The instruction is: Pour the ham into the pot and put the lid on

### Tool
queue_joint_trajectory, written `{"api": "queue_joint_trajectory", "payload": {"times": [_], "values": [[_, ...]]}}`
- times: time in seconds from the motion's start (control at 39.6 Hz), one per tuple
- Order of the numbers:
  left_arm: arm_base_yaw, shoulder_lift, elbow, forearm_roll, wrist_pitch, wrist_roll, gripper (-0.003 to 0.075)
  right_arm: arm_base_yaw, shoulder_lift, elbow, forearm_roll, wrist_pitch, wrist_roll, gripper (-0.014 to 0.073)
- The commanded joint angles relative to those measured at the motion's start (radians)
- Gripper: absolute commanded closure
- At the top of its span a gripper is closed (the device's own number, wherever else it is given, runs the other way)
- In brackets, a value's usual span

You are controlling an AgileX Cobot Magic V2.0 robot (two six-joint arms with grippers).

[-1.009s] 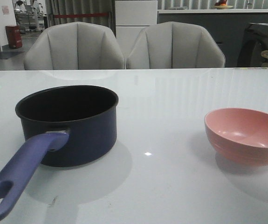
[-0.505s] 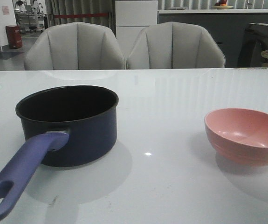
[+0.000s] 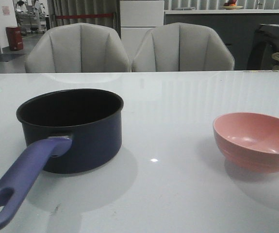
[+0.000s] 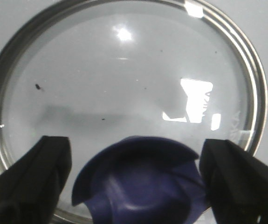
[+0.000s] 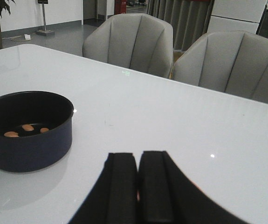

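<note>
the ham [image 5: 27, 129] is already seen in the pot [image 3: 71, 128], and the bowl [image 3: 255, 141] is left on the table [image 3: 178, 97], well apart. the left gripper [image 4: 134, 179] is held wide open, its jaws astride the blue knob [image 4: 138, 182] of the lid [image 4: 124, 93], which lies flat, not yet gripped. the right gripper [image 5: 137, 186] is pressed closed on nothing. if the knob is pinched off-centre, the lid could tilt or slip in the lift. the ham is shown only by the right wrist view; from the front, only a sliver of the lid's rim is caught, and no grippers.
</note>
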Motion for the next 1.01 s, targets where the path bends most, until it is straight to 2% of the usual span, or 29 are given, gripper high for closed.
{"api": "queue_joint_trajectory", "payload": {"times": [0.0, 0.08, 0.15, 0.33, 0.58, 0.78, 0.98], "values": [[-0.006, -0.028, -0.017, -0.020, 0.007, -0.002, 0.0304, 0.002, 0.003, -0.028, 0.000, -0.073, -0.006, 0.0439], [-0.006, -0.028, -0.017, -0.020, 0.010, -0.002, 0.0411, 0.002, 0.003, -0.028, 0.000, -0.073, -0.006, 0.0439], [-0.006, -0.028, -0.017, -0.020, 0.010, -0.002, 0.0482, 0.002, 0.003, -0.028, 0.000, -0.073, -0.006, 0.0439], [-0.006, -0.028, -0.017, -0.020, 0.012, -0.002, 0.0603, 0.002, 0.003, -0.028, 0.000, -0.073, -0.006, 0.0439], [-0.006, -0.028, -0.022, -0.020, 0.017, -0.002, 0.0606, 0.002, 0.003, -0.028, 0.000, -0.073, -0.006, 0.0439], [-0.006, -0.030, -0.100, -0.020, 0.081, -0.002, 0.0606, 0.002, 0.003, -0.028, 0.000, -0.073, -0.006, 0.0439], [-0.006, -0.074, -0.123, -0.020, 0.067, -0.002, 0.0606, 0.002, 0.003, -0.028, 0.000, -0.073, -0.006, 0.0439]]}}
